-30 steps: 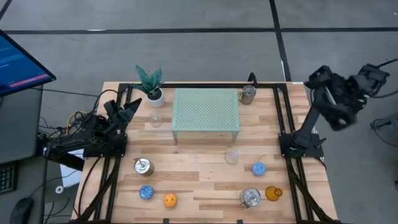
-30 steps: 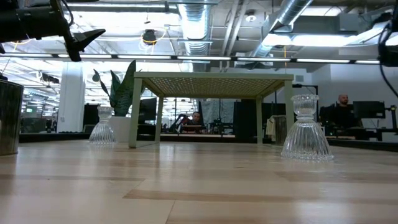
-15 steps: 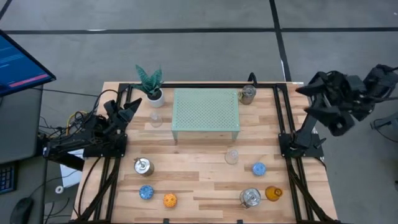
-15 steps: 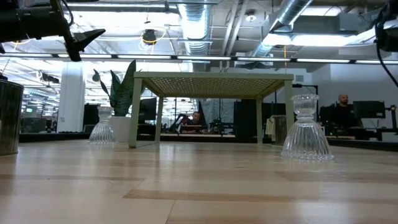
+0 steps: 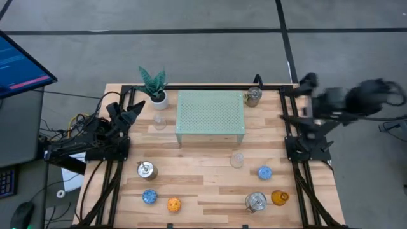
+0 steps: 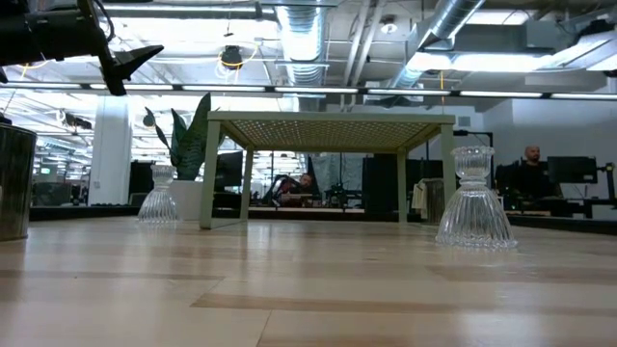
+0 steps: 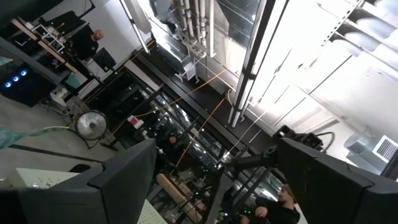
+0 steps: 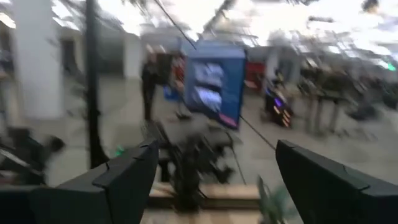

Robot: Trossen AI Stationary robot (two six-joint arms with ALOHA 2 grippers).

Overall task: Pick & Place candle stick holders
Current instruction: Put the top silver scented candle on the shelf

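nine holders sit scattered on one pale wood table (image 5: pixel 197 166), which stands on grey floor; the low view shows an open office behind it with ceiling ducts and a seated person far back. largest item on the table: pale green perforated stand (image 5: pixel 210 116), far centre. a green plant in a white pot (image 5: pixel 154 87) is at its far left corner.

holders, all apart from one another:
- silver holder (image 5: pixel 253 96) just right of the stand's far right corner.
- silver holder (image 5: pixel 146 170) on the left.
- silver holder (image 5: pixel 255 202) near right, with the amber holder (image 5: pixel 278 198) just right of it.
- clear glass holder (image 5: pixel 158 121) just left of the stand.
- clear glass holder (image 5: pixel 236 159) just in front of the stand's right end.
- blue holder (image 5: pixel 264 172) on the right.
- blue holder (image 5: pixel 149 196) near left, orange holder (image 5: pixel 173 205) just right of it.

left gripper (image 5: pixel 136 108) rests at the left edge of the table, fingers spread, empty. right gripper (image 5: pixel 307 81) is over the table's far right corner, badly blurred from above; its wrist view shows both fingers (image 8: pixel 124 180) well apart with nothing between them.

hard to read: right arm outline is smeared. the low view shows the two glass holders, the stand, the plant, and a sliver of one silver holder cut off at the left edge.
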